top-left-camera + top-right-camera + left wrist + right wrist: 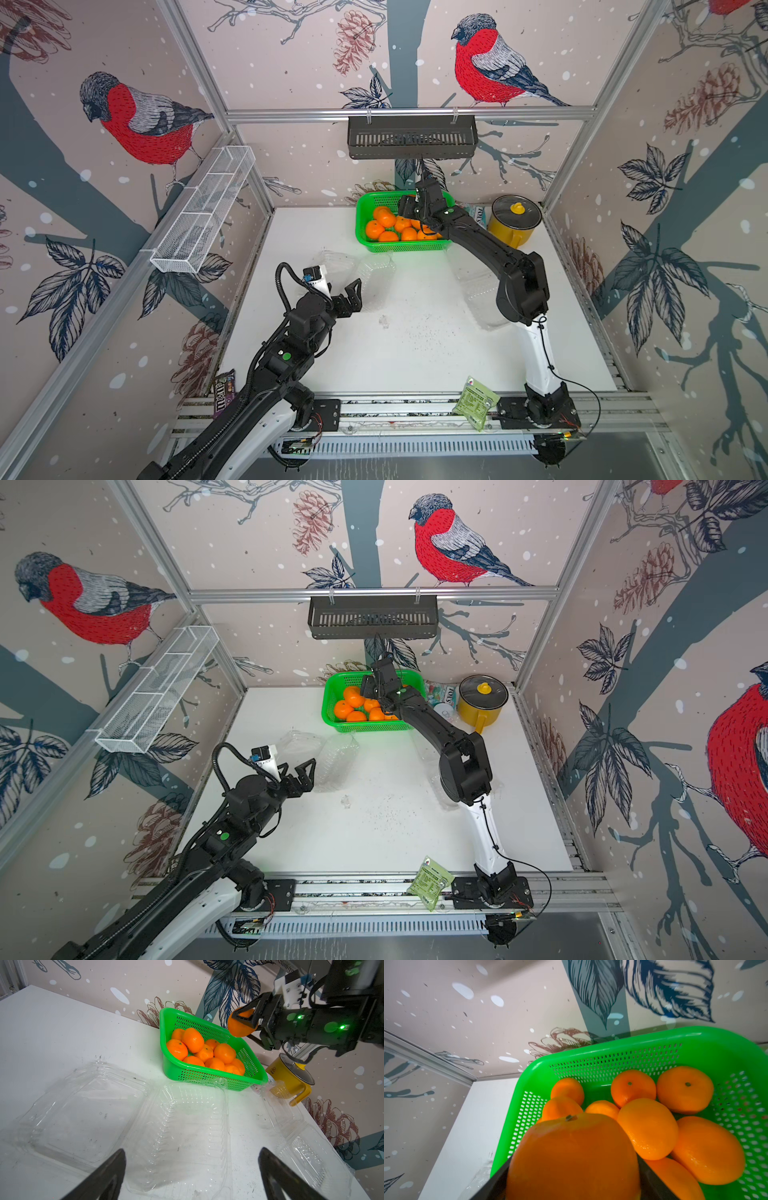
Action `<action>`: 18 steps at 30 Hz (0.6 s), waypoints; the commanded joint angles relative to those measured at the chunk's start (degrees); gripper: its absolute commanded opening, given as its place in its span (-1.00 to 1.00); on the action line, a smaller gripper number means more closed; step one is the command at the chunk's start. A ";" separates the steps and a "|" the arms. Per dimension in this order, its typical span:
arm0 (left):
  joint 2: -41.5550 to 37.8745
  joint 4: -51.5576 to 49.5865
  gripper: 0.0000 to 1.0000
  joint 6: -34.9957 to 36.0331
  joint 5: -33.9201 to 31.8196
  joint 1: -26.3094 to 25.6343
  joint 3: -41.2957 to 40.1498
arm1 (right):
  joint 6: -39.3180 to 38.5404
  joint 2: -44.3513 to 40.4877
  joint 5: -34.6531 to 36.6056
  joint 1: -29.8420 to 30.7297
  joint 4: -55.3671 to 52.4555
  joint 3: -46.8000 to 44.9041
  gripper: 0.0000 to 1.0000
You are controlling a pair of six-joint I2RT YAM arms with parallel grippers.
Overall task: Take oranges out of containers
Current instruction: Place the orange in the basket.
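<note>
Aloft, orange (239, 1029) in jaws, above basket (218, 1082) rim

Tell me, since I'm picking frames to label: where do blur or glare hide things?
In both top views the clear boxes nearly vanish against the white table; in the left wrist view they show by glints, and the green basket tints the table; in the right wrist view the held orange looms large and soft.

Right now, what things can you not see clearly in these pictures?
- Mandarins in the green basket: both top views, right arm covers some.
- Right gripper: right wrist view, held mandarin and lower edge hide most of its fingers.
- Item between basket and yellow pot: both top views, label too small to read.
- Right clamshell: both top views, right arm overlaps it.
</note>
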 commanded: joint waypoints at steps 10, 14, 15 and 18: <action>3.11 3.30 0.95 -0.10 -0.69 0.02 0.65 | 0.04 3.39 -6.48 0.85 0.08 -2.17 0.37; 4.13 3.81 0.95 -0.61 -0.16 0.09 0.49 | -0.42 4.31 -7.59 0.81 -0.36 -2.31 0.43; 4.16 3.96 0.95 -0.67 -0.10 0.01 0.48 | -0.43 4.50 -7.93 0.82 -0.36 -2.32 0.43; 4.09 3.77 0.95 -0.76 -0.10 0.06 0.64 | -0.93 4.79 -8.32 0.76 -0.36 -2.19 0.47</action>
